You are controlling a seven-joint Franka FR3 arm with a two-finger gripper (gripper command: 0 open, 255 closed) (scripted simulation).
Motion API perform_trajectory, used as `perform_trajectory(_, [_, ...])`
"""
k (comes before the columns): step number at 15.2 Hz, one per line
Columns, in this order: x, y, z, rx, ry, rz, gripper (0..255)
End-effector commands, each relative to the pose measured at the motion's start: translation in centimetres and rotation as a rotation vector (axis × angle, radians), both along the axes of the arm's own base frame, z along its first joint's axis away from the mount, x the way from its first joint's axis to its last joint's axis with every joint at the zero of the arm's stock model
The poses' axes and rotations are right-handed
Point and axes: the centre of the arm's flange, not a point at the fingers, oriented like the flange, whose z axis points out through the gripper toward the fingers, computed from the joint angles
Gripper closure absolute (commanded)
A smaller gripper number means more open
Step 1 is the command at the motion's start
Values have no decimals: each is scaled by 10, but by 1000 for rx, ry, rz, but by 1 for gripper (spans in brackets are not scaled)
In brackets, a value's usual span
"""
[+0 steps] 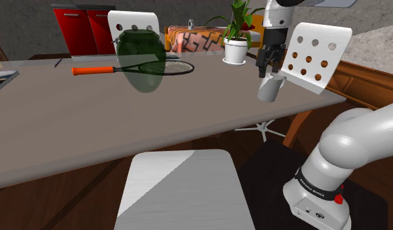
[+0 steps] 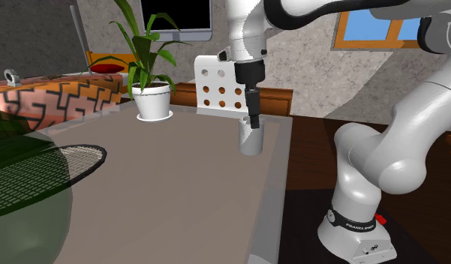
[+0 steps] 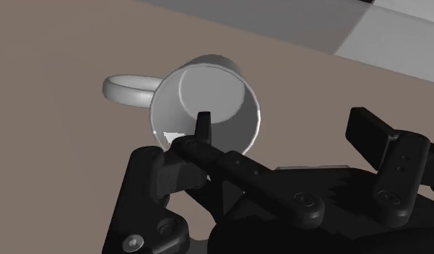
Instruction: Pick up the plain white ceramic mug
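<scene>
Nearest us, the black gripper [image 3: 284, 124] hangs released, one fingertip [image 3: 203, 124] inside the white mug [image 3: 208, 86], near the table's [image 1: 70, 124] right end in the shoulder view.

Mug [image 1: 271, 89]: at the bench [image 1: 70, 124] edge, just before the chair [image 1: 312, 59].
Hand [image 1: 269, 70]: directly above the mug, one finger [image 3: 203, 124] inside its rim.
Plant [image 1: 236, 49]: on the bench, to the shoulder view's left of the mug.
Racket [image 1: 142, 67]: on the bench, farther left, well apart.
</scene>
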Motion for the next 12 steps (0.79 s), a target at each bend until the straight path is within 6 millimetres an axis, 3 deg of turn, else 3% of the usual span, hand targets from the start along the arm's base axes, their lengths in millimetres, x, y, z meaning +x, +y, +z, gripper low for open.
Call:
perform_trajectory(1, [1, -14, -9, 7, 32, -25, 0])
perform_trajectory(8, [1, -14, -49, 7, 32, -25, 0])
perform_trajectory(10, [1, -14, -49, 7, 32, -25, 0])
perform_trajectory(11, [1, -15, -49, 7, 32, -25, 255])
perform_trajectory(12, [1, -15, -49, 7, 32, -25, 255])
